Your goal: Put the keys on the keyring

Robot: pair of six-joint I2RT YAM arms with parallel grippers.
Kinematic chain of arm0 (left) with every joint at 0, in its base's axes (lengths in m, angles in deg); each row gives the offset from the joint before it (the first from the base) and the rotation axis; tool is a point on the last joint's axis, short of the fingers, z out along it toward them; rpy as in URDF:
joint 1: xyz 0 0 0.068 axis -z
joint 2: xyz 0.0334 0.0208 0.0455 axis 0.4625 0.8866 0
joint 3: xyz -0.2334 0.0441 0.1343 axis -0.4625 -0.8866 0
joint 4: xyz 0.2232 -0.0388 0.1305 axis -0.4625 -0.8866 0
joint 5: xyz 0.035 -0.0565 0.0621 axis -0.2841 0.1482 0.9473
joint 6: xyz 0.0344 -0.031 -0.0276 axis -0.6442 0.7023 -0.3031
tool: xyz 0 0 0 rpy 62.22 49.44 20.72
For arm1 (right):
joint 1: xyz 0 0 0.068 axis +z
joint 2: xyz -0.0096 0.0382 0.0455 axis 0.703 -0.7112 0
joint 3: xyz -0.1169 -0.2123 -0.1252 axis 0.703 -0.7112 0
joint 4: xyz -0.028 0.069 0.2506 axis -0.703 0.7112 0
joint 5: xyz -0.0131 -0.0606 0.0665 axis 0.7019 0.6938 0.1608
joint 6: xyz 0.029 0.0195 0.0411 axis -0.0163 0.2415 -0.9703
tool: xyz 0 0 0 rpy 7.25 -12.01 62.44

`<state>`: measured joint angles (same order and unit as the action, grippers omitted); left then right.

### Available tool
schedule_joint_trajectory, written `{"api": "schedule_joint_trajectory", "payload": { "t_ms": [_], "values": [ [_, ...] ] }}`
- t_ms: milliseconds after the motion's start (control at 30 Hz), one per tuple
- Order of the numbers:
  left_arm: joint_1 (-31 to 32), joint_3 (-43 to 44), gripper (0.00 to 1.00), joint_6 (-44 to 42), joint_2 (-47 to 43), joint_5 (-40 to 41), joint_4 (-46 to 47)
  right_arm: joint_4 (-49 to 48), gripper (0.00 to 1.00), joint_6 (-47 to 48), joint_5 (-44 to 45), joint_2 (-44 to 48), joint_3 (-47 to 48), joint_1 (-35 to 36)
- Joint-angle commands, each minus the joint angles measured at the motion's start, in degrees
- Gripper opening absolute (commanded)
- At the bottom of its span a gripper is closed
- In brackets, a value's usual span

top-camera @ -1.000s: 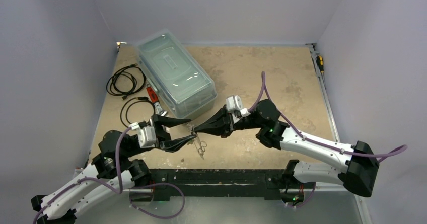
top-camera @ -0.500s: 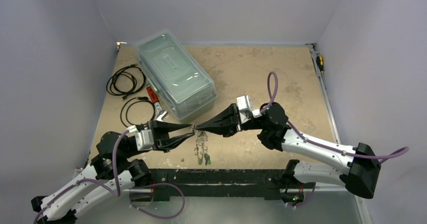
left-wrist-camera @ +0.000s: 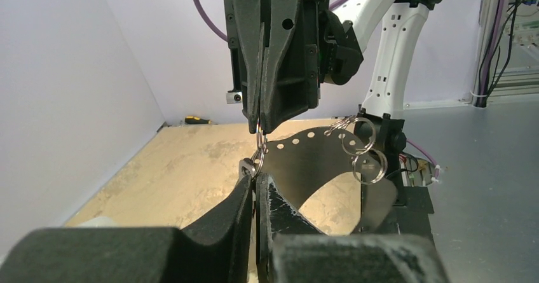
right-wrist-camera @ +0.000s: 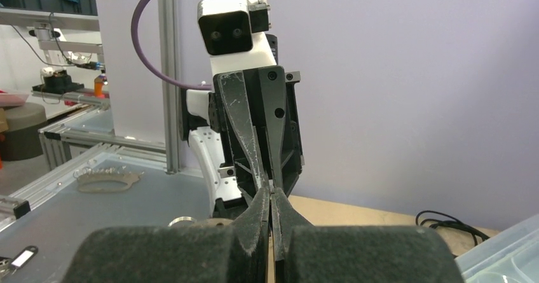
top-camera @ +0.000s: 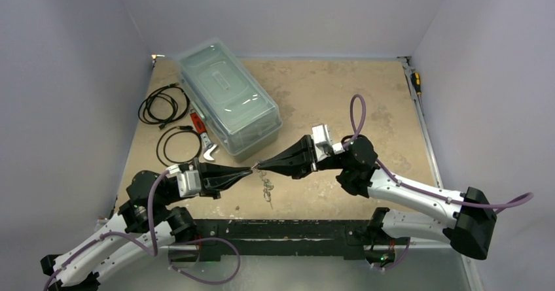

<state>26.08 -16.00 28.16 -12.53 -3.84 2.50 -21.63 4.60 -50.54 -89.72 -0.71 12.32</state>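
Observation:
My left gripper (top-camera: 249, 169) and right gripper (top-camera: 259, 168) meet tip to tip above the table's near middle. In the left wrist view the left gripper (left-wrist-camera: 257, 180) is shut on a silver key (left-wrist-camera: 248, 168) whose holed head sticks out of its tips. A small metal ring (left-wrist-camera: 259, 158) passes through that hole and runs up into the shut right gripper (left-wrist-camera: 259, 129). The keyring (left-wrist-camera: 318, 162) hangs behind as a curved band with holes, looking dark against the light, with two more rings (left-wrist-camera: 370, 166) on it. From above, the keyring (top-camera: 266, 188) dangles below the tips. No other keys can be made out.
A clear lidded box (top-camera: 229, 98) lies at the back left, close to the left gripper. Coiled black cables (top-camera: 163, 104) and a red tool (top-camera: 196, 120) lie left of it. A yellow-handled screwdriver (top-camera: 415, 82) rests along the right edge.
My left gripper's jaws went from wide open to shut on the key. The right gripper shifted a little to the right, and the keyring swung beneath the tips.

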Motion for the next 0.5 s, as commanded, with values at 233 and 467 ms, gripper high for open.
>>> {"api": "schedule_joint_trajectory", "payload": {
  "t_ms": [233, 467],
  "values": [
    [-0.1, -0.3, 0.00, -1.0, 1.5, -1.4, 1.9, -6.0, 0.00, -1.4, 3.1, 1.7, -0.9, 0.2],
    [-0.1, -0.6, 0.00, -1.3, 1.6, -1.1, 1.9, -10.2, 0.00, -3.8, 5.3, 0.2, -1.5, 0.2]
  ]
}}
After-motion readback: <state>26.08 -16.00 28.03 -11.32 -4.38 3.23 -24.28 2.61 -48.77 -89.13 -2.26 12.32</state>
